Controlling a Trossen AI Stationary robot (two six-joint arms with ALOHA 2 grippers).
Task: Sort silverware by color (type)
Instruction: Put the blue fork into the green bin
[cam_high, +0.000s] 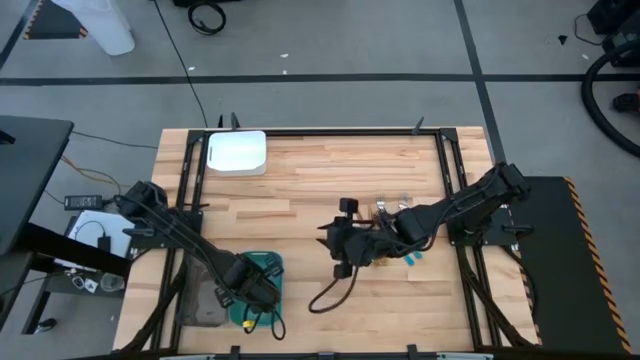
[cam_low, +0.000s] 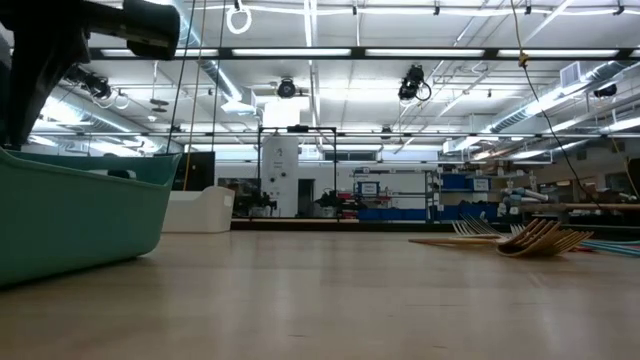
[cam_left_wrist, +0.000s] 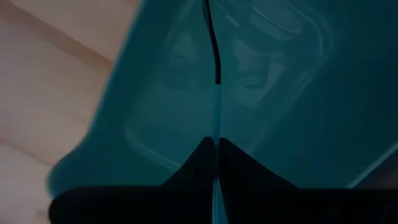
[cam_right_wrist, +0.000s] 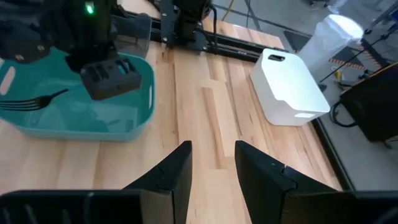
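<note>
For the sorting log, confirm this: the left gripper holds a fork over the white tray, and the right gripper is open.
Wrong on the tray. The left gripper holds the fork over the teal tray, not the white tray, which stands apart; the right wrist view shows it. The right gripper is open, as stated.

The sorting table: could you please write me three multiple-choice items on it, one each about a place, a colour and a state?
1. The left end effector is above:
A. the white tray
B. the teal tray
C. bare wood

2. The tray alone by the table's far edge is:
A. white
B. teal
C. orange

3. The right end effector is:
A. shut on a spoon
B. shut on nothing
C. open and empty

Key:
1 B, the high view shows it over the teal tray.
2 A, the white tray sits there.
3 C, the right wrist view shows bare wood between its parted fingers.
</note>
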